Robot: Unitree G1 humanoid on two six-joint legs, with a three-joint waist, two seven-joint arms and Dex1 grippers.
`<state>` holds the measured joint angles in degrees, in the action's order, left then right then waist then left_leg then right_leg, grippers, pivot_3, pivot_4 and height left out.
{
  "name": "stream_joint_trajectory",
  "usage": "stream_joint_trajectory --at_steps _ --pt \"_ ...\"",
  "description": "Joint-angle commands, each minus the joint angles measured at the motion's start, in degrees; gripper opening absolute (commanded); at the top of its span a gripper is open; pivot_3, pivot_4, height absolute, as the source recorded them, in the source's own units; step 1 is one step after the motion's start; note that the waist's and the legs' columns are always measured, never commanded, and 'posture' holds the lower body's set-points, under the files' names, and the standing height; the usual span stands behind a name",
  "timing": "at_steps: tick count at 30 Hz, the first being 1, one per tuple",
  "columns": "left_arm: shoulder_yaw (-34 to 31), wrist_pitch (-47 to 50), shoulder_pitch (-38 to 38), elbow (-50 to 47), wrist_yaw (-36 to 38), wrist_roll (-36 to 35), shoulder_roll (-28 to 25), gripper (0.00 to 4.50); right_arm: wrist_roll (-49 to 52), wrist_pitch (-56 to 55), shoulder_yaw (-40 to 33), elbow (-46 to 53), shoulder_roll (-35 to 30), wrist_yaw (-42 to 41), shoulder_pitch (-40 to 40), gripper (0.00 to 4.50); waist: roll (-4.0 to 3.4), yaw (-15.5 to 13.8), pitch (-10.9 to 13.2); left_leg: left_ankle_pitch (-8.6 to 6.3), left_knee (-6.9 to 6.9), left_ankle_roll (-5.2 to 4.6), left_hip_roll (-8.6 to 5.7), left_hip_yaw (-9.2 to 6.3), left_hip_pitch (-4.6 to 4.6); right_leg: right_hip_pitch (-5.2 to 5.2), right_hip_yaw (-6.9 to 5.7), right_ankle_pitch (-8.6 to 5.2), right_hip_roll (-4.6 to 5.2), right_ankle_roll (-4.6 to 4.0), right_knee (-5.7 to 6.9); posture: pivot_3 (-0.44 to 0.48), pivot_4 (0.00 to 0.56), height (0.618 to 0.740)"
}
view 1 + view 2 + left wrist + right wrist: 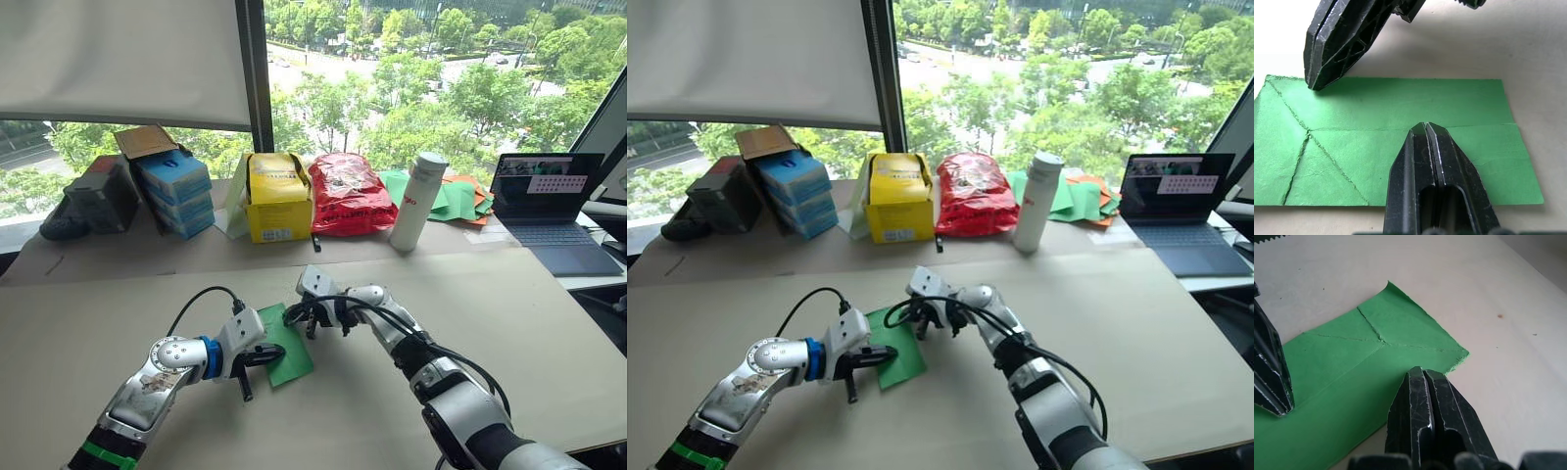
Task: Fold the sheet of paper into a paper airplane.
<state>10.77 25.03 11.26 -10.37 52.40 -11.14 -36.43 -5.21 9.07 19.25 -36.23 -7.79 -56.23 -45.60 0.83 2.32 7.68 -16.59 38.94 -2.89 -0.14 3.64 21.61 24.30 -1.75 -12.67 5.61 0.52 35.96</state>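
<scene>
The sheet of paper (290, 354) is bright green and lies flat on the tan table, folded into a narrow strip with diagonal creases at one end (1298, 147). My left gripper (263, 358) is shut, and its tips rest on the paper's middle crease (1425, 128). My right gripper (311, 322) is also shut; its tips touch the paper's far edge near the creased end (1421, 373). The fingertips of the right gripper (1315, 81) show in the left wrist view, and a left finger (1273, 382) shows in the right wrist view.
Along the window ledge stand blue boxes (176, 191), a yellow box (277, 196), a red bag (348, 194), a white bottle (418, 201), a heap of green and orange sheets (456, 199) and an open laptop (549, 201). The table (509, 304) spreads wide on both sides.
</scene>
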Motion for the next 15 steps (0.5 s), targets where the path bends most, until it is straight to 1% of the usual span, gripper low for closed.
stream_joint_trajectory --at_steps 1,5,15 --pt "0.91 0.99 -0.55 1.21 0.03 0.98 -0.63 0.0 -1.14 5.89 3.64 4.56 -2.31 -3.41 5.06 0.05 -0.03 0.0 -0.03 -0.02 0.0 -0.03 0.0 0.0 -0.01 -0.01 0.01 0.0 0.0 0.0 -0.01 0.0 0.15 0.74" --pt "1.06 0.81 -0.23 1.66 0.16 1.04 -0.59 0.0 -1.35 9.58 4.99 11.5 -4.38 -4.62 8.73 0.05 -0.07 -0.08 -0.06 -0.07 0.0 -0.11 0.0 0.0 -0.05 -0.03 0.01 0.0 0.0 0.0 -0.02 0.0 0.15 0.74" --pt "1.45 0.38 0.36 2.34 0.63 1.11 -0.69 0.0 -0.38 14.5 6.86 21.19 -8.42 -6.52 14.34 0.05 -0.25 -0.3 -0.28 -0.09 0.0 -0.15 0.0 0.01 -0.15 -0.12 0.01 -0.01 0.0 -0.01 -0.07 0.0 0.15 0.74"
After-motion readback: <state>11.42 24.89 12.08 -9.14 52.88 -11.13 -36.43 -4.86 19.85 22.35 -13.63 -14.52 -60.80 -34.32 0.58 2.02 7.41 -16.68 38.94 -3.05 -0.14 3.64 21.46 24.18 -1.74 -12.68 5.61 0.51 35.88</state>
